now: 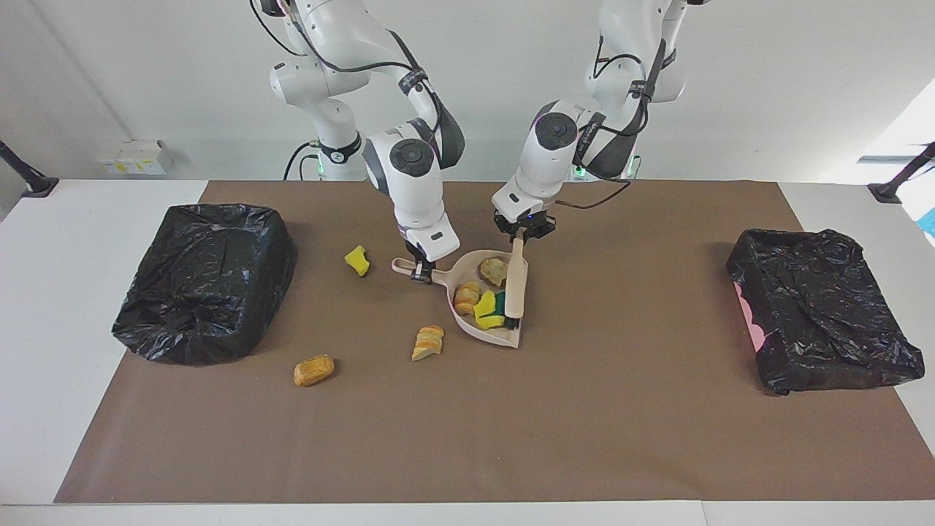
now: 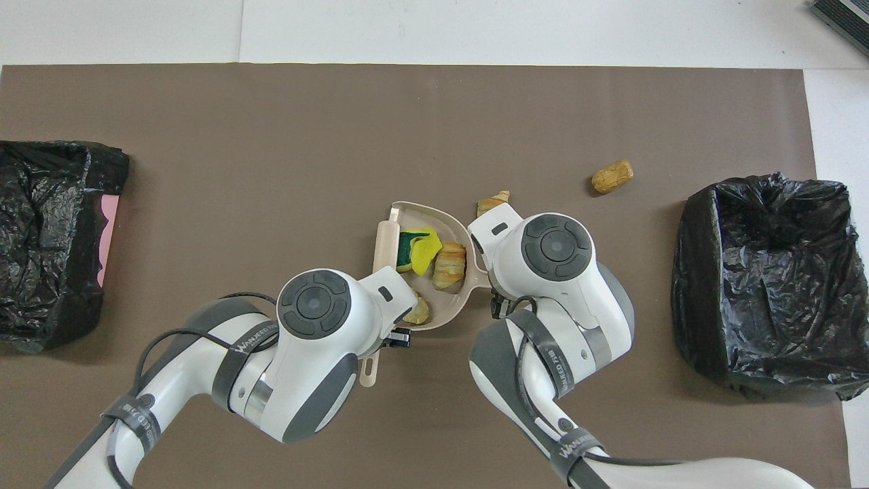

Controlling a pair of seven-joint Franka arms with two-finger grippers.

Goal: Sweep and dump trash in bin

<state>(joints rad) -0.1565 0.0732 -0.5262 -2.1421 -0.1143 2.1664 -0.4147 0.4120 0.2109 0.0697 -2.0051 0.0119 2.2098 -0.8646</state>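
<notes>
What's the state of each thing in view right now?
dustpan: on the mat, holding four bits of trash, handle gripped
brush: held over the dustpan, bristles down
left gripper: shut on the brush
right gripper: shut on the dustpan handle
yellow sponge piece: loose on the mat
bread chunk: loose on the mat
tan lump: loose on the mat
two bins: lined with black bags

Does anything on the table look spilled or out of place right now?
Yes. Three pieces of trash lie loose on the brown mat outside the dustpan: a yellow sponge piece, a sliced bread chunk and an orange bread roll. Nothing looks damaged.
</notes>
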